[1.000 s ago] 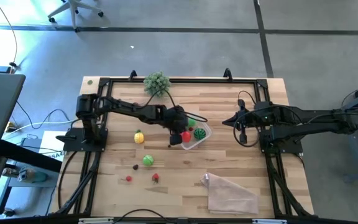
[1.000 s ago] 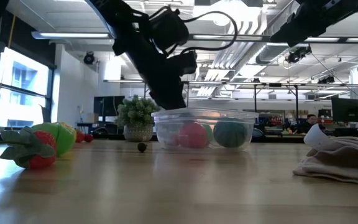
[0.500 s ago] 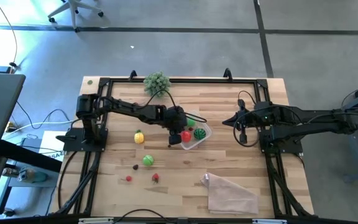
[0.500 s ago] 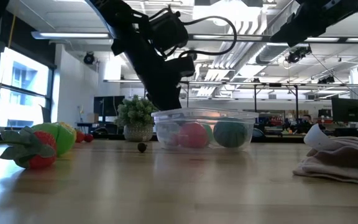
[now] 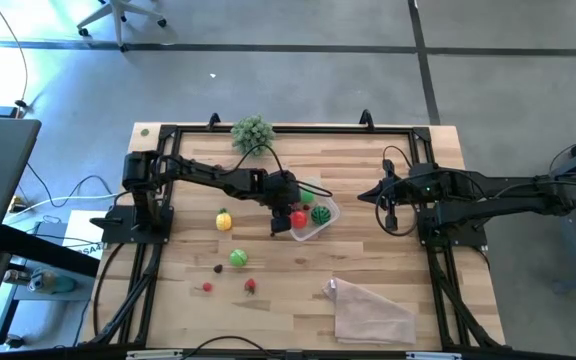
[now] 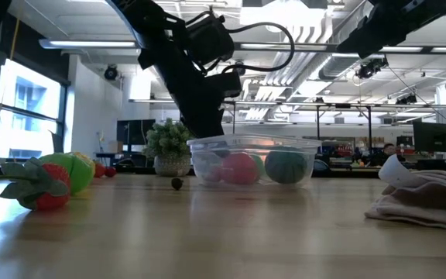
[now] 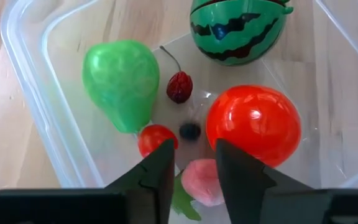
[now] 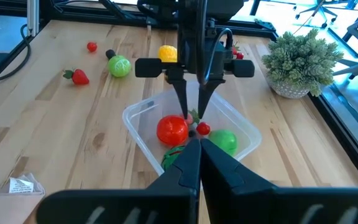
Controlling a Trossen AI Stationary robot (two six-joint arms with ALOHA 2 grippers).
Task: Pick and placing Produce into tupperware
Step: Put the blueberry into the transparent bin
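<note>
Seen from above, the left gripper [image 5: 295, 214] hangs over the tub [image 5: 317, 228] at table centre, while the right gripper [image 5: 365, 194] waits to the tub's right, fingers pressed shut. A yellow fruit [image 5: 224, 220], a green ball [image 5: 238, 258] and small red pieces [image 5: 251, 285] lie left and near of the tub; a folded cloth [image 5: 368, 310] lies near right, a leafy clump [image 5: 252, 132] far.

At table height, the tub [image 6: 255, 160] holds a pink-red fruit [image 6: 239, 168] and a melon [image 6: 286, 167], with the left arm descending to its left rim.

Through the left wrist camera, the fingers [image 7: 159, 176] stand slightly apart, holding nothing, above a pink piece [image 7: 202, 180]. Around it lie a red tomato [image 7: 253, 125], green pear [image 7: 122, 83], melon [image 7: 241, 28], dark berry [image 7: 179, 86] and small red fruit [image 7: 154, 138].

Through the right wrist camera, the left gripper [image 8: 191, 107] points down into the tub [image 8: 143, 122].
</note>
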